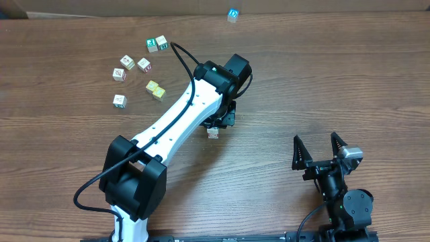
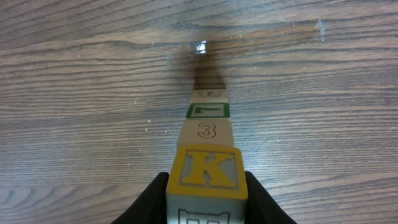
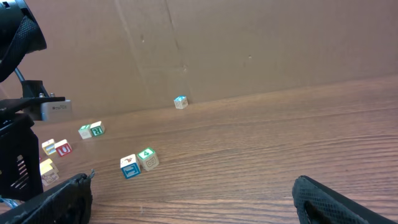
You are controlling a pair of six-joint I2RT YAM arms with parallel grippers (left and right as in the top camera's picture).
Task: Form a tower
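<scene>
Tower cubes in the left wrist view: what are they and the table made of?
The tower: likely pale wood, matte, faint grain, painted yellow and green letters. The table: brown wood-grain surface with slight sheen; solid wood or laminate, cannot tell.

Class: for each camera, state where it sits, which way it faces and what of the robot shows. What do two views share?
Overhead: above the table, facing down; left arm and right arm show.
Left wrist: looks down the tower; left fingers flank the top cube.
Right wrist: low, faces the back wall; right fingers fill the bottom corners.
Shared: overhead and right wrist both see the blue-topped cube.
</scene>
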